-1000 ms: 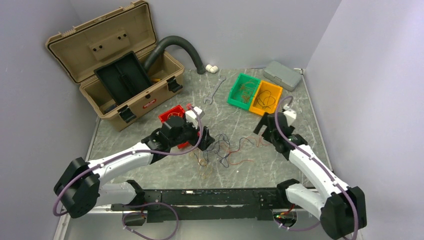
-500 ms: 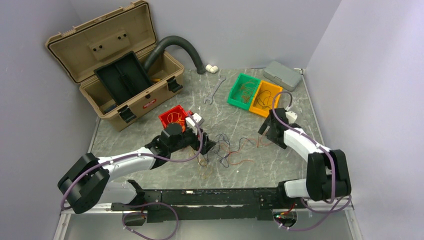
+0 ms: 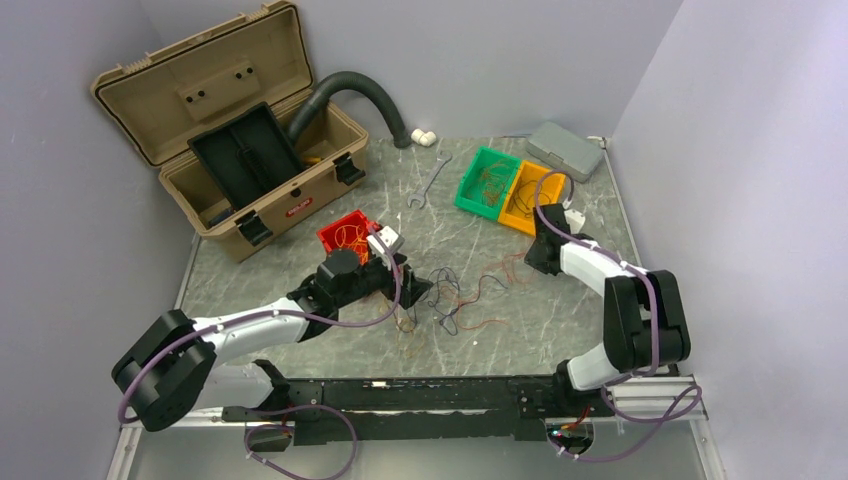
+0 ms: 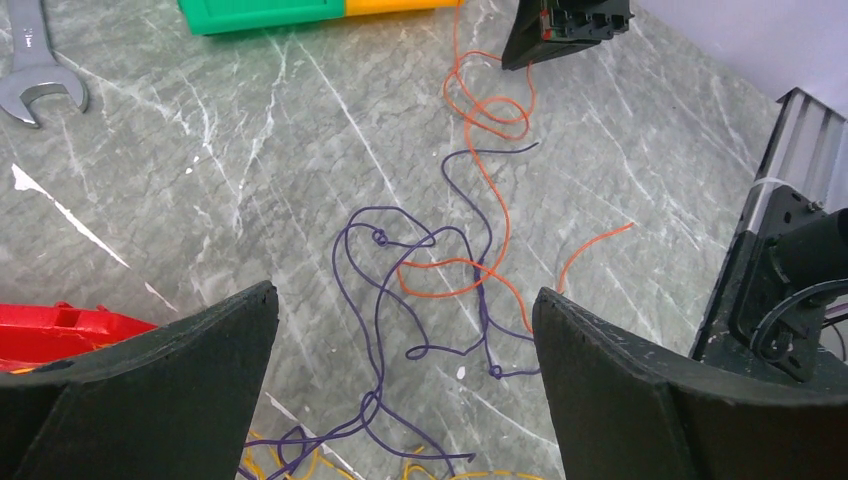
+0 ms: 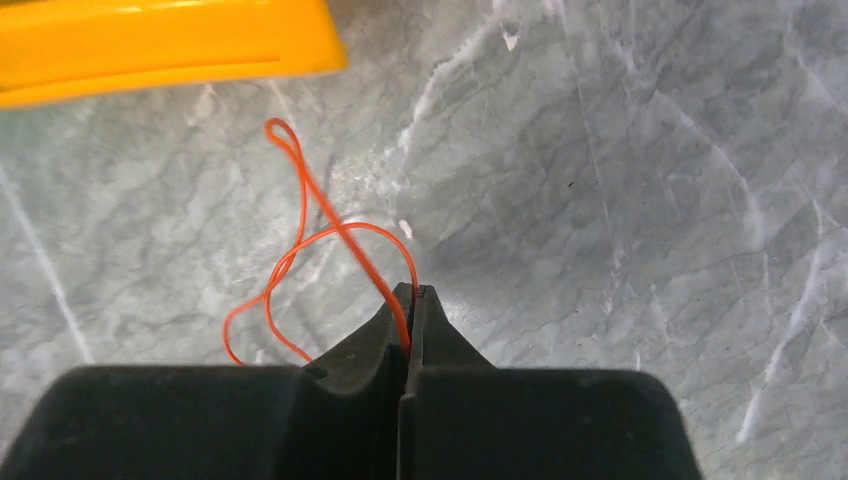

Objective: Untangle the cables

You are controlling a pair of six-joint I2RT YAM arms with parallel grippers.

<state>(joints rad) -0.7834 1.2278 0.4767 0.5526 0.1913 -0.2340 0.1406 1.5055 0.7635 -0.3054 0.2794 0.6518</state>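
Looking from above, I see the cables [image 3: 455,300] tangled between my left fingers [image 3: 416,287] and right fingers [image 3: 533,260]. Left wrist: those fingers gape wide and empty over the tangle. Right wrist: the fingers are pinched on an orange strand [image 5: 300,230]; next, I'd draw it gently clear.

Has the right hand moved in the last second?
Yes. The right hand shifted closer to the orange bin and shut on an orange cable.

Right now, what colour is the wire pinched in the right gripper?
Orange; the wire shows best from the right wrist.
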